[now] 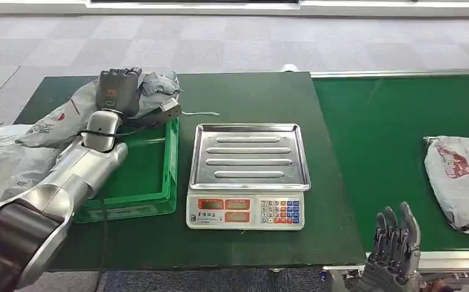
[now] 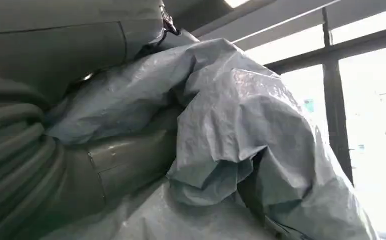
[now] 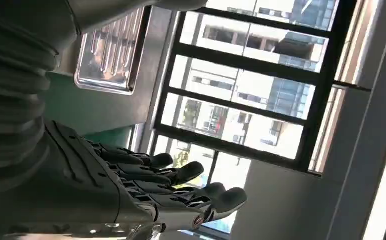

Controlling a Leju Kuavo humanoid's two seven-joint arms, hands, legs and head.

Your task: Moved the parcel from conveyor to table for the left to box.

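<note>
A crumpled grey parcel (image 1: 67, 115) with red print lies over the far left corner of the green crate (image 1: 174, 159). My left hand (image 1: 119, 90) is on top of it and grips its bunched plastic. In the left wrist view the grey film (image 2: 241, 110) folds around my thumb (image 2: 125, 160). A second grey parcel (image 1: 463, 179) with red print lies flat on the green conveyor (image 1: 378, 134) at the right. My right hand (image 1: 396, 240) stands below the conveyor's near edge, left of that parcel, fingers straight and apart, holding nothing (image 3: 145, 185).
An electronic scale (image 1: 247, 213) with a steel tray (image 1: 250, 155) stands mid-table between crate and conveyor; the tray (image 3: 108, 60) also appears in the right wrist view. Grey plastic bags (image 1: 0, 164) lie at the table's left edge. Bare green table (image 1: 256, 97) stretches behind the scale.
</note>
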